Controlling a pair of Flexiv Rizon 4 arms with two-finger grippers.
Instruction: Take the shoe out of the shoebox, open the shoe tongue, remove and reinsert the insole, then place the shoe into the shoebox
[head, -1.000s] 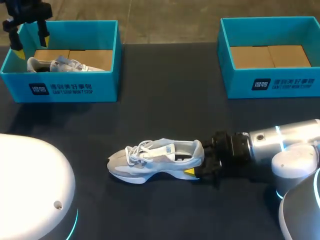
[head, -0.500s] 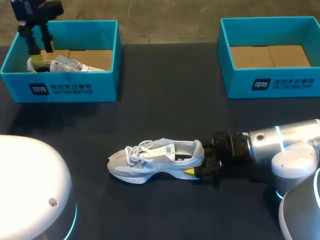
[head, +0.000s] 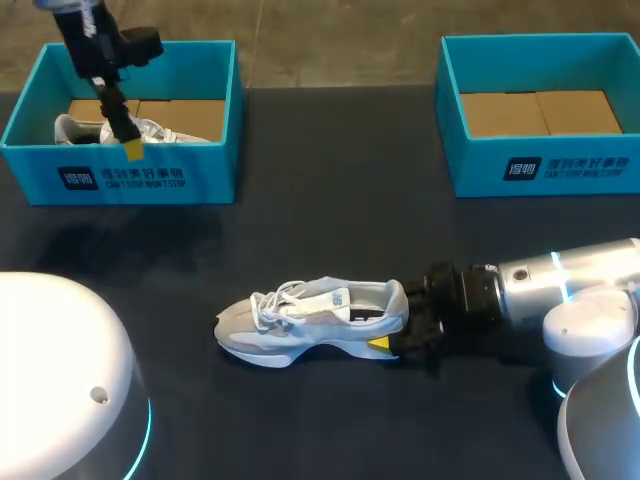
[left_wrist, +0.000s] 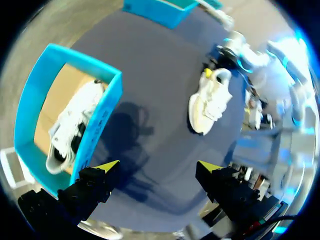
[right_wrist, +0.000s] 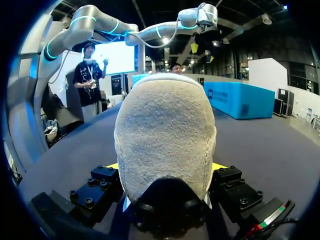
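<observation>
While my right gripper is clamped on the heel of the shoe, one yellow-tipped finger on each side of the heel cup, the shoe stands on its sole near the middle of the table's near edge, with its toe pointing toward the left edge. I judge it to be light. The knit upper looks soft and will give under pressure, while the sole and heel counter seem stiff, so the heel is the right place to steady it. The tongue and laces look floppy and should be pinched and lifted by the other arm, not pushed. I expect the insole to be thin and bendy, easiest to peel up from the heel end. My left gripper hangs with its fingers wide apart and nothing between them. It is over the front wall of the left shoebox at the far left corner, where a second shoe lies on its side. The right shoebox sits at the far right corner. A second ago the left gripper was over that box's far left corner. It has since swung across to the front wall, while the right gripper and the shoe have not shifted.
</observation>
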